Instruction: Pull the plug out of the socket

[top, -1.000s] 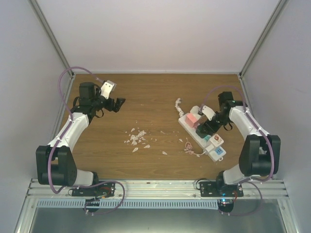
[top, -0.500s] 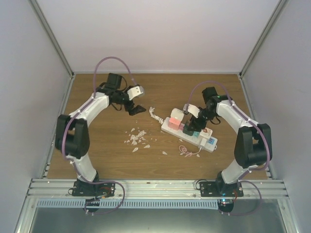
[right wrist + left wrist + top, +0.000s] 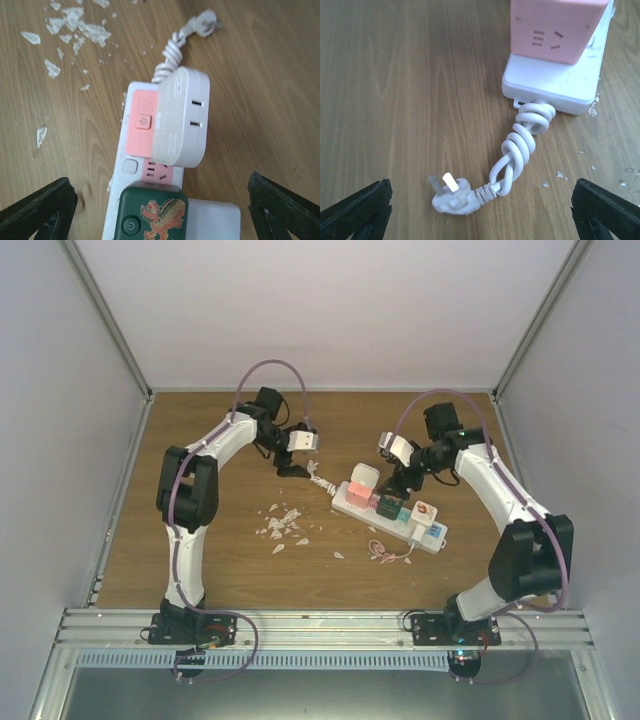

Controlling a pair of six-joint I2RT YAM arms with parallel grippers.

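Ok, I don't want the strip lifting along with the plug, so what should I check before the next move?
1. right pincer open: ok.
2. white adapter seated in the power strip: ok.
3. adapter gripped: not ok, the fingers stand wide of it.
4. left pincer open above the knotted cord: ok.
5. strip pinned down: not ok, neither pincer touches it.
6. green plug out of the grip's way: cannot tell.
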